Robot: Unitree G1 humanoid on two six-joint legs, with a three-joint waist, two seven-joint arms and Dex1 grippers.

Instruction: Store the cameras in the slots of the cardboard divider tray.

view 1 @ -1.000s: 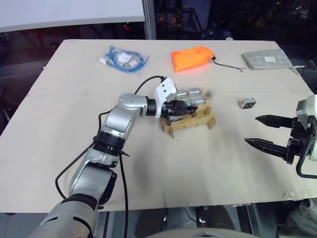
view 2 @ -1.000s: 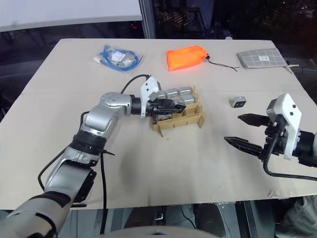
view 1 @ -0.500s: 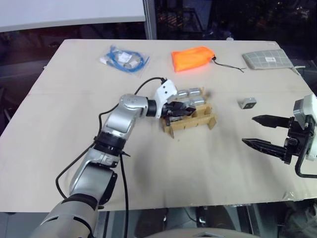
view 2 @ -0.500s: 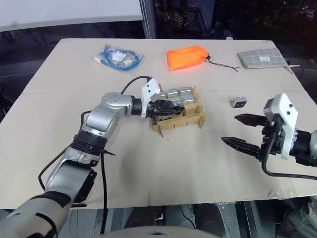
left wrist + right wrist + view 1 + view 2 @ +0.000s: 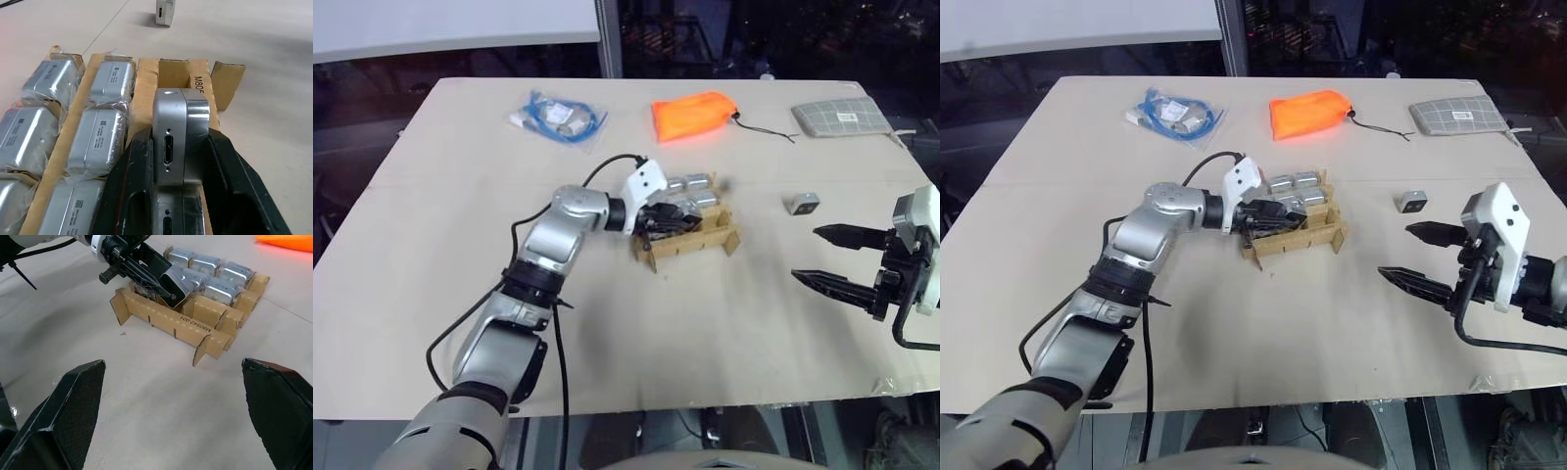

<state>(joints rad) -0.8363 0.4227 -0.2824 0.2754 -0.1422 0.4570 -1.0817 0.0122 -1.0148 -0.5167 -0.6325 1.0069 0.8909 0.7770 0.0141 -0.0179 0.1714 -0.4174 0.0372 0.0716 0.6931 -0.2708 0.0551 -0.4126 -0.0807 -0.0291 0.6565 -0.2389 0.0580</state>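
**Silver camera held over the last row of the cardboard tray**

Silver-grey and cube-shaped, a camera (image 5: pixel 177 137) sits pinched between the black fingers (image 5: pixel 129 186) of the left hand (image 5: pixel 674 217), its port side facing the wrist. It hangs over the near row of the cardboard divider tray (image 5: pixel 690 238), mid-bench, whose other rows hold plastic-wrapped cameras (image 5: pixel 100 142). Another camera (image 5: pixel 803 203) lies loose on the bench (image 5: pixel 705 323), right of the tray. The right hand (image 5: pixel 830 257) hovers beyond it, spread wide and holding nothing.
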